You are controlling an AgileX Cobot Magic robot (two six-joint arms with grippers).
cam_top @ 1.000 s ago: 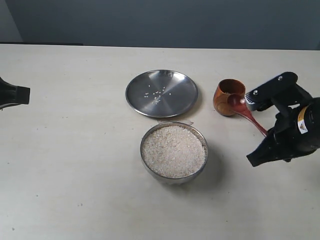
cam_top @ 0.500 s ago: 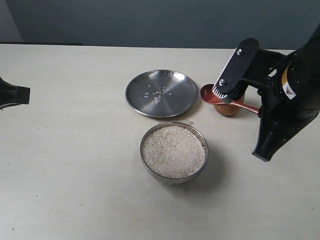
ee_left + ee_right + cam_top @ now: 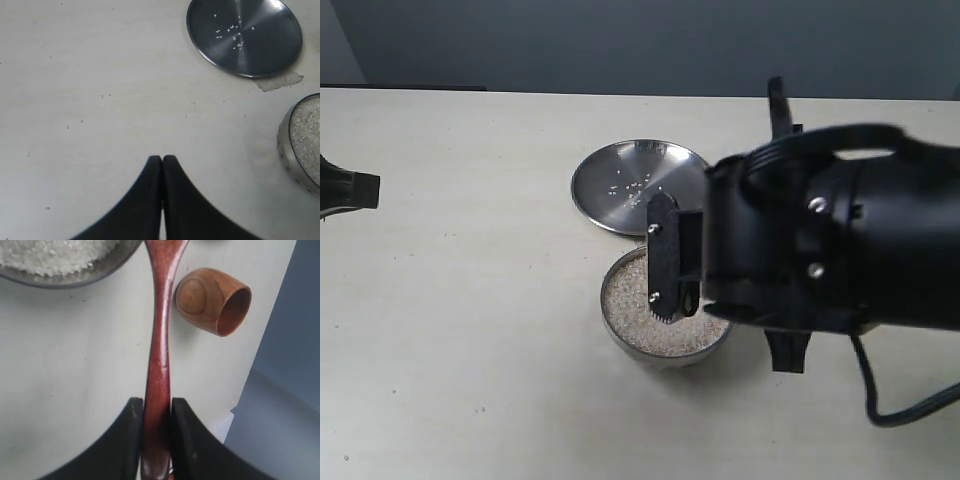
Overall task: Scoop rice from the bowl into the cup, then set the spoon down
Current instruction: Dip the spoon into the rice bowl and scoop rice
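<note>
Right pincer squeezes spoon handle | spoon points straight out toward bowl edge, cup just beside it | left pincer closed, empty | pale table, dark wall far back

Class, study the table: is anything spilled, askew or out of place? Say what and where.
A few loose rice grains lie scattered on the flat steel plate, outside the bowl holding the rest: a small spill. A scrap of tape also sits on the table by the plate's rim. Nothing looks damaged.
</note>
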